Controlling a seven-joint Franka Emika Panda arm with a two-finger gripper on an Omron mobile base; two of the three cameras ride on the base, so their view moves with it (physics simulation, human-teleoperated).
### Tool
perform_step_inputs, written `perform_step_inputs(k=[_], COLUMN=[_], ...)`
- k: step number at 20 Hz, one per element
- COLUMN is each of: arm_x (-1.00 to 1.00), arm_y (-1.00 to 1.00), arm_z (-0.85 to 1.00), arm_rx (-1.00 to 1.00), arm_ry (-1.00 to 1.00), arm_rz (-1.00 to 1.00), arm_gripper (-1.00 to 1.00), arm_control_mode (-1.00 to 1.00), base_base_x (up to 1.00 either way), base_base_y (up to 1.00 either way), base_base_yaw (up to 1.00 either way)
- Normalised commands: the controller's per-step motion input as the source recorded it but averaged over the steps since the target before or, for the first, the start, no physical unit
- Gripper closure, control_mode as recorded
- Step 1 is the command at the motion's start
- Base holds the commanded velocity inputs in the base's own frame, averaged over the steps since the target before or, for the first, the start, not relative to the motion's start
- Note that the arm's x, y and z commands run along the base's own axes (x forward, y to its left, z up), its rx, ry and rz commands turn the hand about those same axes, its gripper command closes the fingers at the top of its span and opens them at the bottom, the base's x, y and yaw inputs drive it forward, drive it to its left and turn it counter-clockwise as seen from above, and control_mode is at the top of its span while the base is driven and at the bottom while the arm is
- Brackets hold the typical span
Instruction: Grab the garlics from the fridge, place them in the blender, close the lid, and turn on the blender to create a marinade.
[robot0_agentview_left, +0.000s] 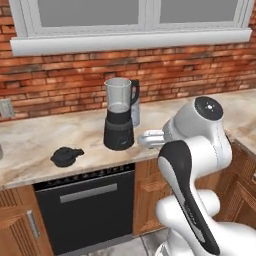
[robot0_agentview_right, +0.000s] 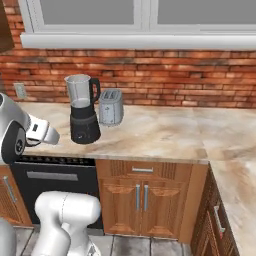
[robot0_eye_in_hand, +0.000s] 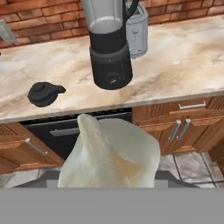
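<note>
A cream-white garlic (robot0_eye_in_hand: 109, 155) with a pointed tip sits right up against the hand camera, pinched between the jaws of the gripper (robot0_eye_in_hand: 109, 186); the fingertips themselves are hidden behind the bulb, so the hold is read from how the garlic sits there. It hangs out past the front edge of the counter (robot0_eye_in_hand: 188, 57), over the cabinet fronts and floor rather than over the stone.

On the counter, the blender (robot0_agentview_left: 119, 116) stands upright about midway between the front edge and the brick wall, its jar mouth uncovered. The lid (robot0_agentview_left: 65, 156) lies flat to the blender's left, apart from it and close to the front edge. A toaster (robot0_agentview_right: 110, 107) stands just behind the blender toward the wall, partly covered by it from the left base view.

To the right of the blender the counter runs bare to the corner. In the hand view the jar's rim is cut off at the top.
</note>
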Motion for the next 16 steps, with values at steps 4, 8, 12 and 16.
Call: perform_step_inputs(k=[4,8,12,16], arm_x=[0.0,0.0,0.0,0.71], arm_y=[0.0,0.0,0.0,0.0], arm_z=[0.0,0.0,0.0,1.0], arm_rx=[0.0,0.0,0.0,0.0], arm_ry=[0.0,0.0,0.0,0.0], arm_rz=[0.0,0.0,0.0,0.0], arm_gripper=[1.0,1.0,1.0,1.0], arm_control_mode=[1.0,1.0,1.0,-1.0], base_base_x=[0.76,0.94,0.58,0.0], base_base_y=[0.61,0.03,0.03,0.0], base_base_yaw=[0.11,0.1,0.0,0.0])
